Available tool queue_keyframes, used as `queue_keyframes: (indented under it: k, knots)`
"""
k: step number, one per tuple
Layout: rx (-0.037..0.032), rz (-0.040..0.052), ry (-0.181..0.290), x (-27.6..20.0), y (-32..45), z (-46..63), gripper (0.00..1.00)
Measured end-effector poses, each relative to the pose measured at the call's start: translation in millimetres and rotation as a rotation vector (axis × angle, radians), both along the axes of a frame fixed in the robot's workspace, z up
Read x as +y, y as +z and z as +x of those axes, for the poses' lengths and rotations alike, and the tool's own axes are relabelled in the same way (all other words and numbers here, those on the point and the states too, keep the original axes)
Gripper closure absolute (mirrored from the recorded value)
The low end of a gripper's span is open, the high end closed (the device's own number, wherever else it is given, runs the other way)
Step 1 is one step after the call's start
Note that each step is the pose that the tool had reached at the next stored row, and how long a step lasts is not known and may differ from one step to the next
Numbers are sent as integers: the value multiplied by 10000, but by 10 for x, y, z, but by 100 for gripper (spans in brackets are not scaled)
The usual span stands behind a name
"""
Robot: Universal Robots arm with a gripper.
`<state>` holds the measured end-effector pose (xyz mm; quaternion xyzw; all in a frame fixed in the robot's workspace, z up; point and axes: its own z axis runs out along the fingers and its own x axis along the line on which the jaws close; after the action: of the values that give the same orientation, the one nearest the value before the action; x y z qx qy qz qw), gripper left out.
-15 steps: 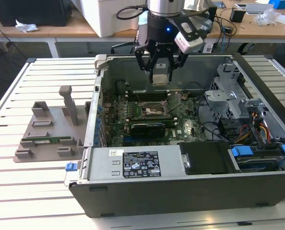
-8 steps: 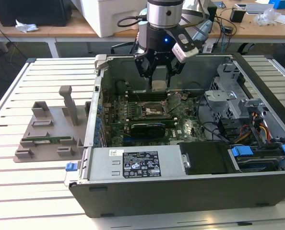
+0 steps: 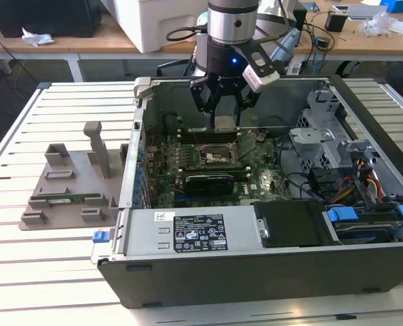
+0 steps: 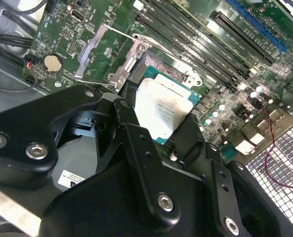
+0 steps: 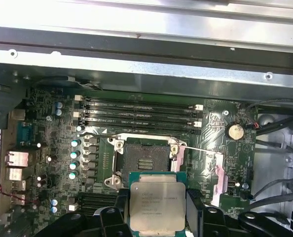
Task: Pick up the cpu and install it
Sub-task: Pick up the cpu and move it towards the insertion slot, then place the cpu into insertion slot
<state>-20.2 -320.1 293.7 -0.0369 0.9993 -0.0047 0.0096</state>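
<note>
Cpu clamped in the gripper, hanging over the open socket, not seated.

Exterior view: gripper [image 3: 226, 117] reaches down into the open computer case [image 3: 256, 272], fingers closed on two opposite edges of the cpu [image 3: 225, 125]. The chip is held flat and clear of the motherboard [image 3: 162, 178], with the socket [image 3: 218, 156] below it. First wrist view: cpu [image 5: 157, 200] sits between the dark fingers [image 5: 196, 210], metal top facing the camera, edges roughly square to the socket [image 5: 145, 160]. The socket is bare and lies between the chip and the memory slots [image 5: 139, 111] — judged a small sideways offset plus the height gap. Second wrist view: cpu [image 4: 164, 111] hovers over the socket, load plate [image 4: 99, 49] swung open beside it — nothing between chip and socket.
</note>
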Motion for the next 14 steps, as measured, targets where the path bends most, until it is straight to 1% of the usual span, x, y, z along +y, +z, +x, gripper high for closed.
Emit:
queue_keyframes:
  k: [6, 7, 9, 14]
  knots:
    - [0, 0, 0, 0, -3, 0, 45]
    - [-1, -2, -129, 0, -3, 0, 45]
    - [-1, -17, -540, 0, -3, 1, 45]
    - [-1, -20, -718, 0, -3, 1, 45]
